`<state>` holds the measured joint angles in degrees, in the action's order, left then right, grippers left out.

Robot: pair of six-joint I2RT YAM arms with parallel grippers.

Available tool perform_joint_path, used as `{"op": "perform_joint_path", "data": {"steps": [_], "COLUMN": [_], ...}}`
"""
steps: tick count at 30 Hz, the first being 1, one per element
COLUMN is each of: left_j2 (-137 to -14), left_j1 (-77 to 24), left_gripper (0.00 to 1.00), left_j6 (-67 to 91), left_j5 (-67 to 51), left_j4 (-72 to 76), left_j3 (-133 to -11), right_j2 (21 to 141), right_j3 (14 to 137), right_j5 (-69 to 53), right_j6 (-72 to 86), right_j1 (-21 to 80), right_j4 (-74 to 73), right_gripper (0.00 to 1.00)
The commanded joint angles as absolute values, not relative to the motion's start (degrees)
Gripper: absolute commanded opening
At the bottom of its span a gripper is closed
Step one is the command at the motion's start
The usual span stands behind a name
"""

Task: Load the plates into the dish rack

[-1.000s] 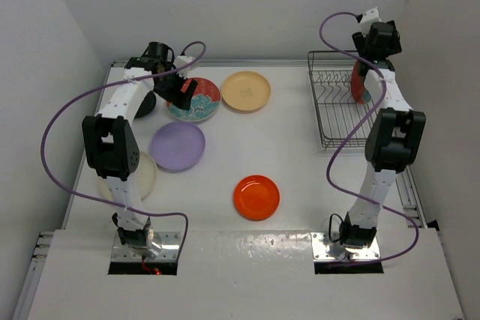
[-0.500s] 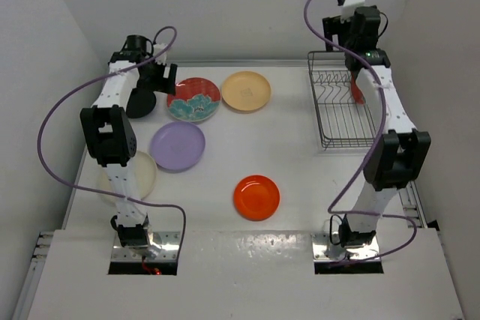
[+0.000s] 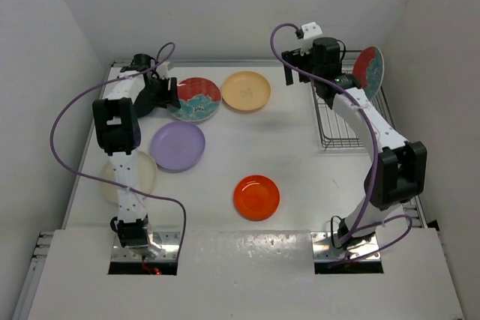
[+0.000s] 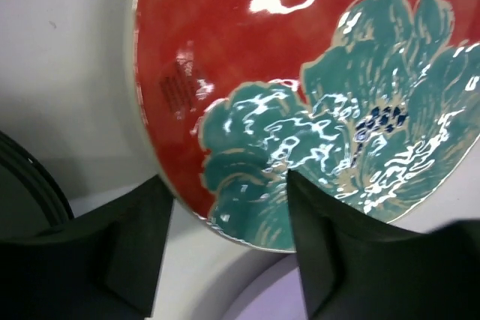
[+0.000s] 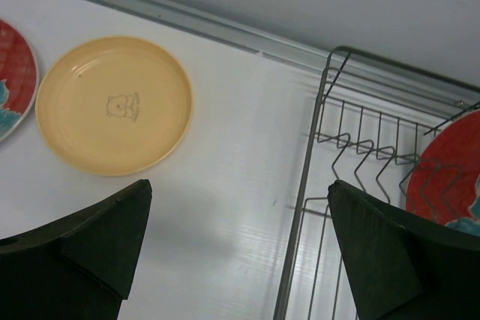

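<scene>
My left gripper (image 3: 165,94) is open at the near-left rim of a red plate with teal flowers (image 3: 196,99). In the left wrist view (image 4: 225,260) one finger (image 4: 135,249) is on the table outside the rim and the other (image 4: 352,260) is over the plate (image 4: 300,73). A second red plate (image 3: 369,70) stands upright in the grey wire dish rack (image 3: 341,121), also seen in the right wrist view (image 5: 450,177). My right gripper (image 3: 300,73) is open and empty, above the table (image 5: 240,260) between the tan-yellow plate (image 5: 112,106) and the rack (image 5: 352,155).
The tan-yellow plate (image 3: 245,91) lies right of the flat red plate. A lavender plate (image 3: 178,145), a cream plate (image 3: 129,177) and an orange plate (image 3: 256,196) lie nearer. A black plate (image 4: 22,185) sits left of the left gripper, mostly hidden under the arm. White walls enclose the table.
My right gripper has left the red plate standing in the rack and swung left and out of the rack. My left gripper has moved down to the flat red plate's rim.
</scene>
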<state>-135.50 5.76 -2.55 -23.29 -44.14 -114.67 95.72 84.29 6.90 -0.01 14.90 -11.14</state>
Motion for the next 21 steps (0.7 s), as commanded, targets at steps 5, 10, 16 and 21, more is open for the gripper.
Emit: {"op": "perform_joint_path", "data": {"steps": [5,10,16,21], "left_j2": [-140.61,-143.17,-140.98,-132.48], "left_j1": [7.64,9.31,11.07,8.44], "left_gripper": [0.49,0.00,0.00,0.00], "left_j6": [-1.23,-1.23,-0.70,-4.82], "left_j5": [-35.50,-38.14,-43.67,-47.02], "left_j4": [-42.89,-42.89,-40.87,-38.41], "left_j3": [-115.40,-118.56,-122.69,-125.86], "right_j2": [89.91,90.26,92.19,96.75], "right_j3": [81.47,81.82,83.32,87.09], "right_j5": [7.29,7.82,1.88,-15.45], "right_j6": [5.09,3.25,3.42,4.66], "right_j1": [16.44,16.79,17.49,18.01], "right_j4": [-5.19,-4.66,-6.58,-10.36], "right_gripper": [1.00,1.00,1.00,1.00]}}
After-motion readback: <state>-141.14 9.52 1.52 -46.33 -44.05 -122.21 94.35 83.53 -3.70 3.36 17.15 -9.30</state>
